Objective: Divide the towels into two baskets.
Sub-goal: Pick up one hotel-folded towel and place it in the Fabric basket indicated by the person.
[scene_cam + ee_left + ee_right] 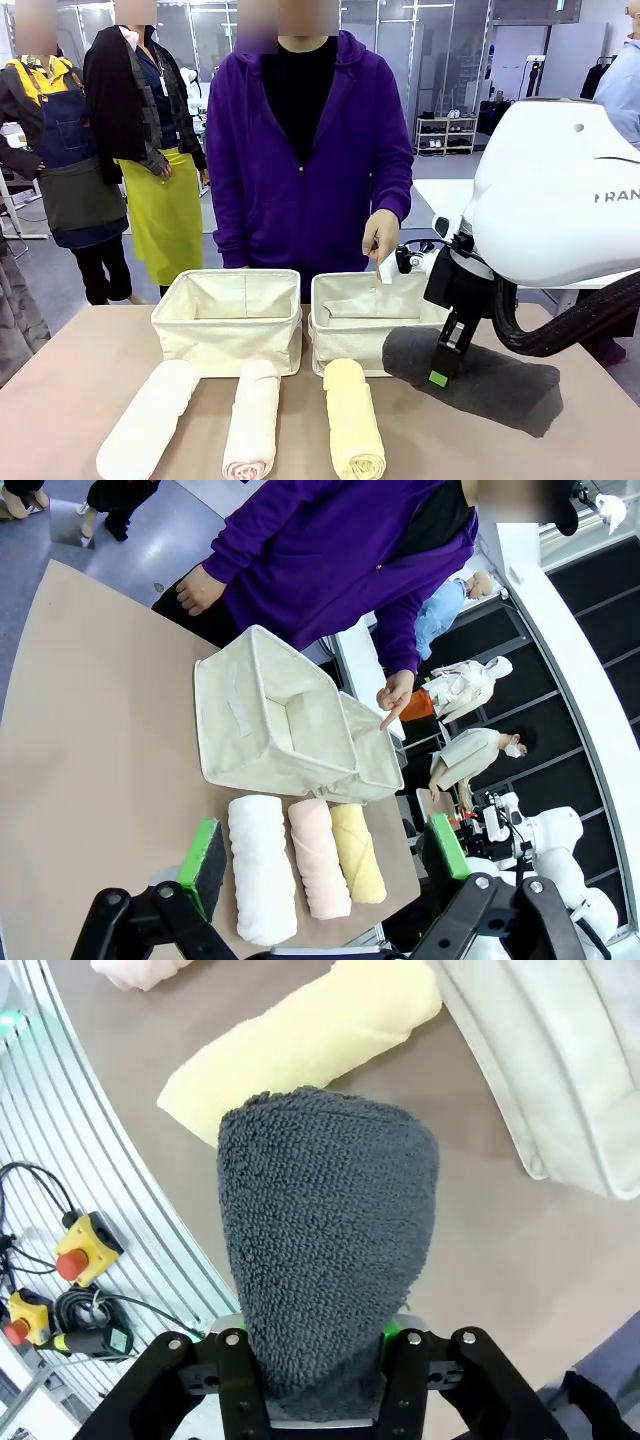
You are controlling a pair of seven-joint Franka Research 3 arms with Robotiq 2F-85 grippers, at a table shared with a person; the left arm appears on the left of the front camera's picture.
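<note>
Towels first: the dark grey towel (pixel 505 385) sits pinched in the right gripper (pixel 440 374), whose jaws are pressed into the roll near its left end, with the rest of the roll trailing away to the claw's right. From the right wrist view the grey terry (pixel 325 1230) bulges out between the black fingers (pixel 245 1390). Whether the roll is clear of the table (pixel 70 390) cannot be told.

Just left of this claw lies the pale yellow towel (pixel 354 425), apart from the grey one. Just beyond the claw stands the nearer basket (pixel 345 340), and above its rim the person's hand (pixel 380 238) points down. Farther left lie the pink-cream towel (pixel 252 420) and then the white towel (pixel 148 422), with the farther basket (pixel 225 345) behind them.

The left gripper (pixel 325 852) hangs well above the table, its green pads (pixel 205 855) spread wide with nothing between them; below it lie the three pale rolls side by side.
</note>
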